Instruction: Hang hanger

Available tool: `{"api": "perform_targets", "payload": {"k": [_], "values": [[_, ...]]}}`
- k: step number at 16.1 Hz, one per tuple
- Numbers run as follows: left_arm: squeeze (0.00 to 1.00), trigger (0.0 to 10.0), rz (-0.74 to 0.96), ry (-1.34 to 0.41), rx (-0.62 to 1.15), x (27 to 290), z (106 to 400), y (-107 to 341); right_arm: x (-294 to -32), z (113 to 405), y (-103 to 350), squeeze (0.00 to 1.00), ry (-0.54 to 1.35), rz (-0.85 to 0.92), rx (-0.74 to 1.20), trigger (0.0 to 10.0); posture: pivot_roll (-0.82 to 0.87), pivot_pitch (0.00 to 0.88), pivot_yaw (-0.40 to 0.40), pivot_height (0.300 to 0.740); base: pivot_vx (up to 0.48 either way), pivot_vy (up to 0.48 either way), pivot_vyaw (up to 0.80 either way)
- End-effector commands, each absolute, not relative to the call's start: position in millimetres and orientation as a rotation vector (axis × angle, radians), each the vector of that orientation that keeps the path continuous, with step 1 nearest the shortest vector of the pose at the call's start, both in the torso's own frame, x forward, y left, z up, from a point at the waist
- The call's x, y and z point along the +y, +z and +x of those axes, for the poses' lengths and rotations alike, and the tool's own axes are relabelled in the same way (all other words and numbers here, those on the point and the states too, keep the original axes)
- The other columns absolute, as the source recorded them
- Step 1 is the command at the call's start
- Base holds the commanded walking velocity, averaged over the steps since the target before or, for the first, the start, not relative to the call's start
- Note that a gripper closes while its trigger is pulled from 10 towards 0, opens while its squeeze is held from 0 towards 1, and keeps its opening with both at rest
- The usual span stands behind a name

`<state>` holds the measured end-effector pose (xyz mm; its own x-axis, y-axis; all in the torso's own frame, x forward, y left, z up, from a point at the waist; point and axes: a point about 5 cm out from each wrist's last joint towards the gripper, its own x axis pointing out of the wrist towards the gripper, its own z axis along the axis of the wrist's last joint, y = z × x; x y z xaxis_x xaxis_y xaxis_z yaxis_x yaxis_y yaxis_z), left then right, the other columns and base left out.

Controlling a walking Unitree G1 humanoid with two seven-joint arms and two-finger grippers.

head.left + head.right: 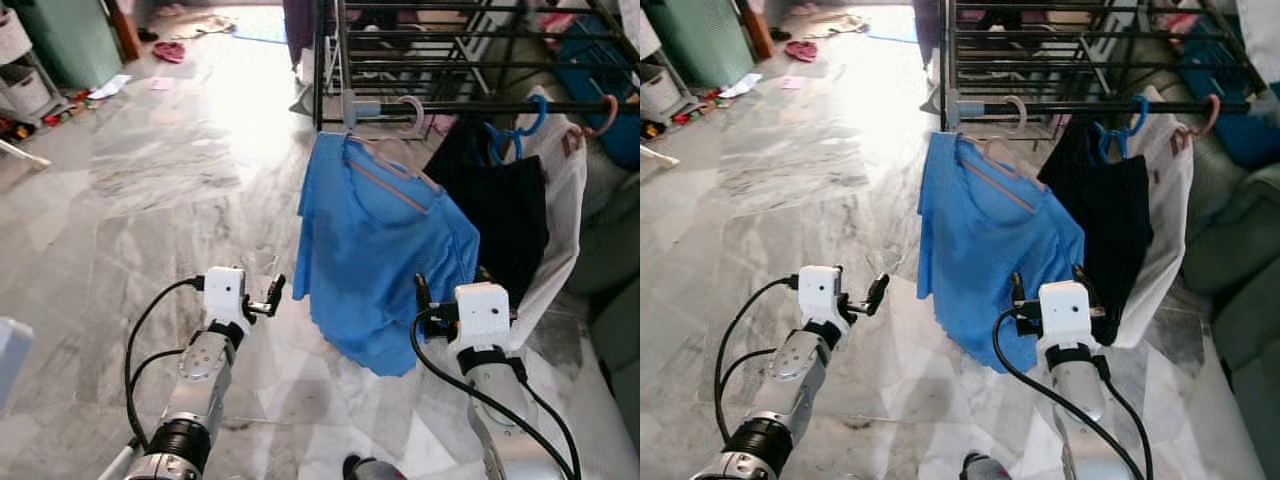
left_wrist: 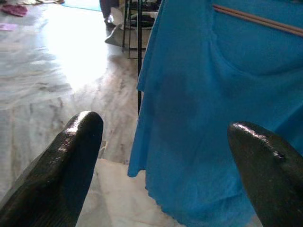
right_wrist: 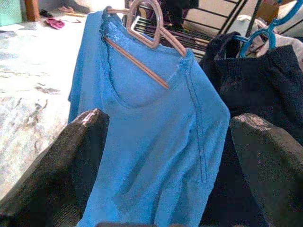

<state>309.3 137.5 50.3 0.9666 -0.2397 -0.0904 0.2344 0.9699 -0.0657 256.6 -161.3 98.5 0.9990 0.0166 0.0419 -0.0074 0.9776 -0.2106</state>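
Over a grey marble floor (image 1: 150,200), a pink hanger (image 1: 400,140) carrying a blue shirt (image 1: 380,250) is hanging on the black rack's rail (image 1: 470,105). The left hand (image 1: 268,293) and right hand (image 1: 1048,283) are both hovering before it, fingers spread wide, empty.

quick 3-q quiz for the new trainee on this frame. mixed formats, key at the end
1. True or false: the blue shirt already hangs from the rack rail on a pink hanger.
2. Which garment hangs right next to the blue shirt? A) black garment B) a red towel C) a yellow jacket
3. Fill in: the left gripper and the right gripper both have their fingers ____ and hold nothing.

Key: 1 true; 2 A; 3 open
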Motion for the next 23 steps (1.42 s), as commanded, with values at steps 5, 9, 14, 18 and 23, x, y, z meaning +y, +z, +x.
{"api": "perform_targets", "payload": {"k": [5, 9, 14, 18, 23], "values": [[0.00, 10.0, -0.057, -0.244, 0.113, 136.1, 306.2, 45.5, -164.1, 255.3, 96.6, 0.00, 0.016, -0.222, -0.035, 10.0, -0.24, 0.130, 0.021, 0.740, 0.000, -0.433, 0.00], [0.00, 10.0, -0.054, -0.249, 0.118, 135.9, 305.8, 44.3, -167.0, 254.3, 97.7, 0.00, 0.017, -0.232, -0.036, 10.0, -0.24, 0.124, 0.017, 0.740, 0.000, -0.392, 0.00], [0.00, 10.0, -0.063, -0.233, 0.098, 142.9, 305.9, 46.7, -167.5, 253.7, 100.0, 0.00, 0.009, -0.211, -0.048, 10.0, -0.24, 0.128, 0.021, 0.740, 0.000, -0.148, 0.00], [0.00, 10.0, -0.078, -0.247, 0.082, 145.6, 305.3, 48.2, -167.6, 253.4, 100.7, 0.00, 0.020, -0.206, -0.049, 10.0, -0.24, 0.130, 0.015, 0.740, 0.000, 0.000, 0.00], [0.00, 10.0, -0.094, -0.258, 0.064, 145.0, 309.5, 53.0, -166.9, 254.7, 102.6, 0.00, 0.032, -0.201, -0.057, 10.0, -0.25, 0.126, 0.018, 0.740, 0.279, 0.000, 0.00]]}}
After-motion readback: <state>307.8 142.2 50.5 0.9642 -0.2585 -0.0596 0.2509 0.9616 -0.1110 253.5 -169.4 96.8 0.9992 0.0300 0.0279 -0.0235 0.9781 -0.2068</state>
